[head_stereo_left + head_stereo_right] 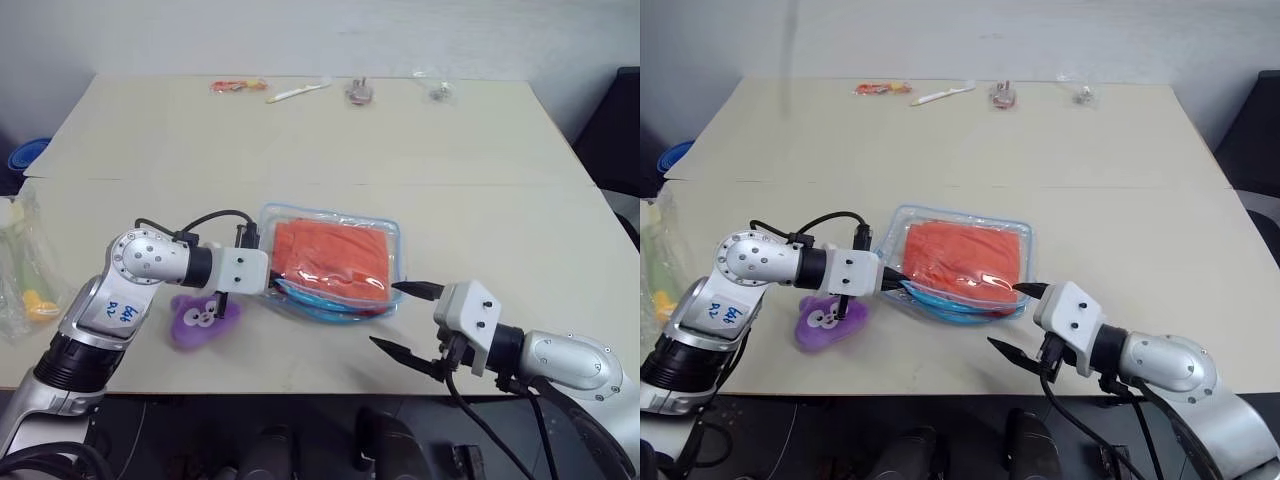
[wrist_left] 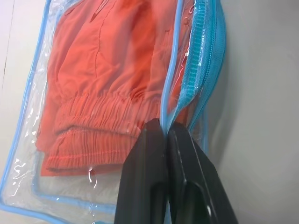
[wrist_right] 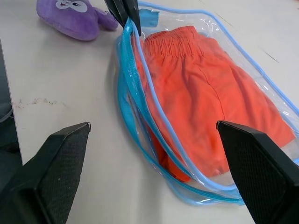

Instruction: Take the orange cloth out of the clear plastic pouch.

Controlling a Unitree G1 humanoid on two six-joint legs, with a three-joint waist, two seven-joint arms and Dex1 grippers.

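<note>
A: What is gripped by the left gripper (image 2: 166, 133)?

B: The light blue trim of the clear plastic pouch (image 1: 268, 216) is pinched between its fingers, which are clenched together at the pouch's open zip edge. The orange cloth (image 1: 330, 254) is seen just past those fingertips, lying inside the pouch on the table (image 1: 300, 140).

A: And the right gripper (image 1: 405, 320)?

B: Its fingers are spread wide with nothing between them. The pouch's near edge is found just ahead of the upper fingertip; whether it is touched cannot be told.

A: Is any writing seen?

B: Blue handwritten marks are seen on the left arm's white label, but they cannot be read. A purple plush toy (image 1: 200, 317) lies just beside the left gripper, below its wrist.
</note>
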